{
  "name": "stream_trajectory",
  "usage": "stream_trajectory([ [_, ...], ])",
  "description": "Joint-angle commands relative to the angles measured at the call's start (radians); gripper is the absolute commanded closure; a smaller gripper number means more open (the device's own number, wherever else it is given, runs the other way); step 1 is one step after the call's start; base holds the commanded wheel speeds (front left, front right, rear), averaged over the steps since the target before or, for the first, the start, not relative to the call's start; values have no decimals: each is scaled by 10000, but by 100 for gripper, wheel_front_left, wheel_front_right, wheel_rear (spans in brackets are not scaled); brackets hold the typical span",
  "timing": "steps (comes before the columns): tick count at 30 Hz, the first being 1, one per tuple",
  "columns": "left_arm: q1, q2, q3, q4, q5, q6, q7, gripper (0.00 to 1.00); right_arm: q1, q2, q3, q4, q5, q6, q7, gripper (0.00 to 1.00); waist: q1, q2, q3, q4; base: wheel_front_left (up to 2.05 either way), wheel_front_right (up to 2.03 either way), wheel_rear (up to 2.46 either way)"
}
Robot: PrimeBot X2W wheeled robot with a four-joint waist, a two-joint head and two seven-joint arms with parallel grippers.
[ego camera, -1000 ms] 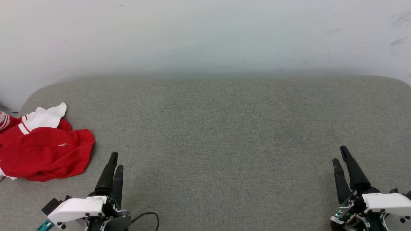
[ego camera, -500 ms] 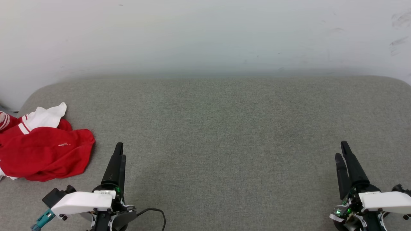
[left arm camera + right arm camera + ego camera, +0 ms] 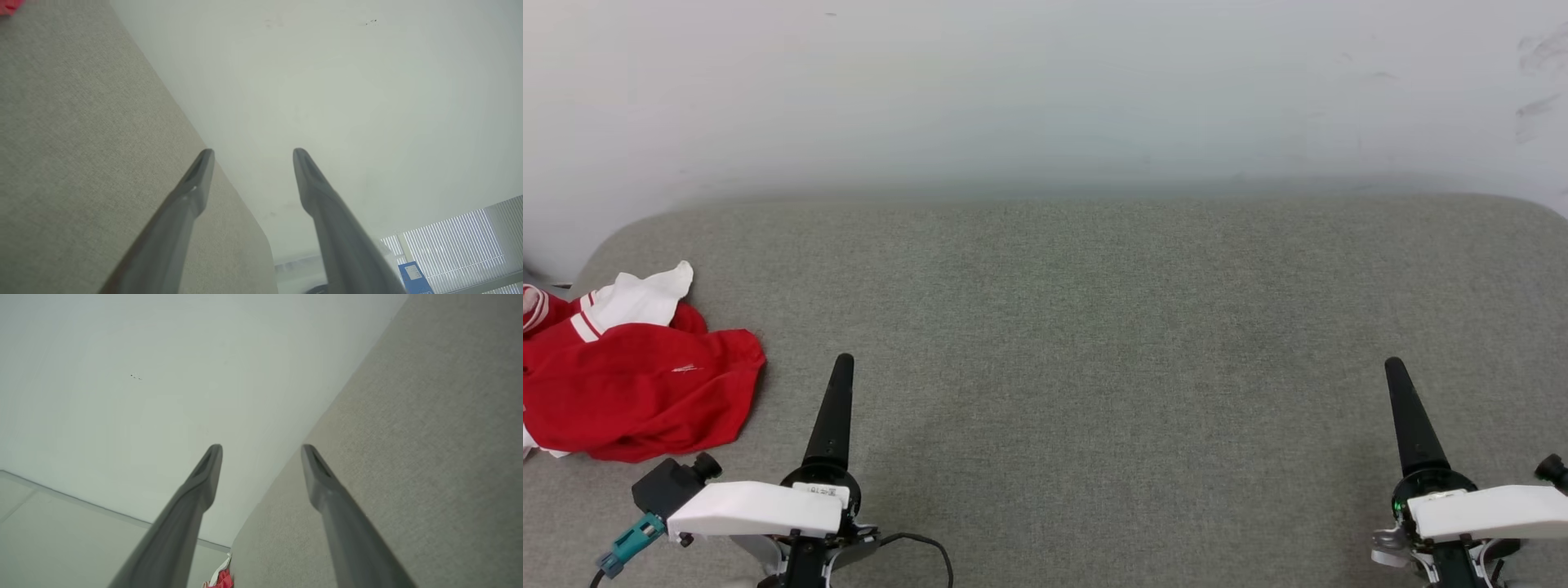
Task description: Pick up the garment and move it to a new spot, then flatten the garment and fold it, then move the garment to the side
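- Item: garment [image 3: 637,384], red with a white sleeve [image 3: 637,298] trimmed in red and white stripes. It lies crumpled in a loose heap at the nine o'clock end of the tabletop [image 3: 1094,327], part of it running past that edge. The sleeve sits at the heap's twelve o'clock. No lettering shows from where I stand.
- Item: tabletop, covered in grey cloth, with rounded corners. A pale wall [image 3: 1045,98] stands along its twelve o'clock side.
- Item: left gripper [image 3: 844,363], at roughly seven o'clock on the tabletop. The garment is near it, at its nine o'clock, but not touching. Its wrist view shows the fingers [image 3: 192,192] spread wide with nothing between them (from the head they line up as one dark spike).
- Item: right gripper [image 3: 1393,367], at roughly five o'clock, well apart from the garment. Its fingers [image 3: 327,486] are also spread wide and empty.
- Handling, as I judge it: light, soft and limp. It will sag and drape rather than keep its shape, and a shallow pinch may catch only one layer.
- Where to take hold, as I judge it: the rumpled red edge at the heap's three o'clock [image 3: 743,367], nearest the left gripper. Once the garment is lifted clear, the shoulders or hem corners would serve better for spreading it flat.
- Status: the pick-up is not yet begun.
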Motion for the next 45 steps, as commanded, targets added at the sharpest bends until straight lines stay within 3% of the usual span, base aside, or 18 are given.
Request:
stream_trajectory([
  [1,-24,19,-50,-233,560,-4,-127,0,-7,3,-14,-287,-721,1,-152,0,0,0,-6,1,0,0,0],
  [13,43,21,-128,-330,3273,-4,-535,0,107,63,31,-865,-3874,1,-147,0,0,0,7,6,0,0,0],
  [26,106,23,-219,-382,5717,-4,-891,0,281,87,41,-1360,-6346,0,-15,0,0,0,25,22,0,0,0],
  [45,299,33,-272,-390,8667,134,-1385,0,510,100,5,-1947,-9023,0,155,0,0,0,26,38,0,0,0],
])
